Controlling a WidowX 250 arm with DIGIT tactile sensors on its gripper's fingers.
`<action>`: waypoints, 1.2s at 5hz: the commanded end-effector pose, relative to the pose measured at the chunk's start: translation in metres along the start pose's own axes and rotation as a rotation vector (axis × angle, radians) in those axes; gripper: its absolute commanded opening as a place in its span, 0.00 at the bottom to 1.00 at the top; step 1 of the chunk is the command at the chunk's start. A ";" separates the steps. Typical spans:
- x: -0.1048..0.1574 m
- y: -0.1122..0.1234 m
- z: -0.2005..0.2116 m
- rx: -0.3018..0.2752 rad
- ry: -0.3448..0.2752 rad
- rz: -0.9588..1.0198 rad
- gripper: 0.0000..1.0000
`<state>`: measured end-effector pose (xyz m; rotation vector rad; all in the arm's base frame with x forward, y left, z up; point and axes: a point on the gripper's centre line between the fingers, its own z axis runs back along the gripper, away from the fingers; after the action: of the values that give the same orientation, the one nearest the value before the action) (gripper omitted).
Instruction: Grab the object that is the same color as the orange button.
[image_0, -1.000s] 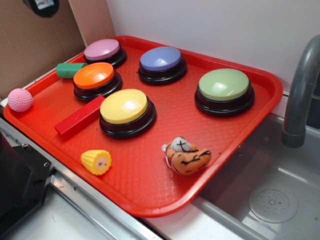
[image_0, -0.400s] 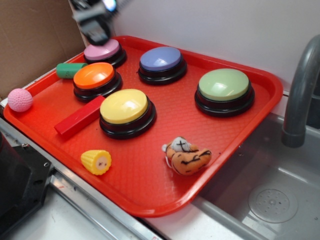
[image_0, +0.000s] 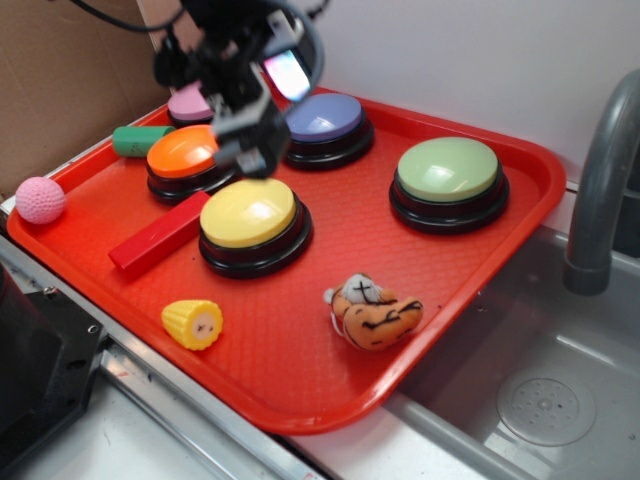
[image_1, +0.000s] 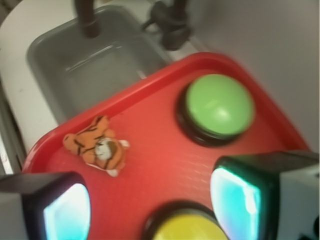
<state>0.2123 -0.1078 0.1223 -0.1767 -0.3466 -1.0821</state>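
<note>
Exterior view: hand (image_0: 250, 150) hovers blurred above the tray (image_0: 480, 260). Wrist view: fingers (image_1: 237, 197) spread wide apart, holding nothing. Plush tiger (image_0: 373, 312) lies well ahead of the hand near the tray's sink-side edge, untouched. Green button (image_1: 219, 106) sits beyond the right finger.

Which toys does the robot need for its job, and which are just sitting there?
Needed:
toy tiger
orange button

Just sitting there:
yellow button
green button
blue button
pink button
toy corn
red block
green cylinder
pink ball
</note>
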 end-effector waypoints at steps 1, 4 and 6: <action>0.010 -0.029 -0.030 -0.127 -0.114 -0.230 1.00; 0.011 -0.041 -0.085 -0.191 -0.092 -0.299 1.00; 0.011 -0.042 -0.092 -0.181 -0.104 -0.319 0.00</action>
<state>0.2073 -0.1578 0.0206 -0.3633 -0.3258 -1.4063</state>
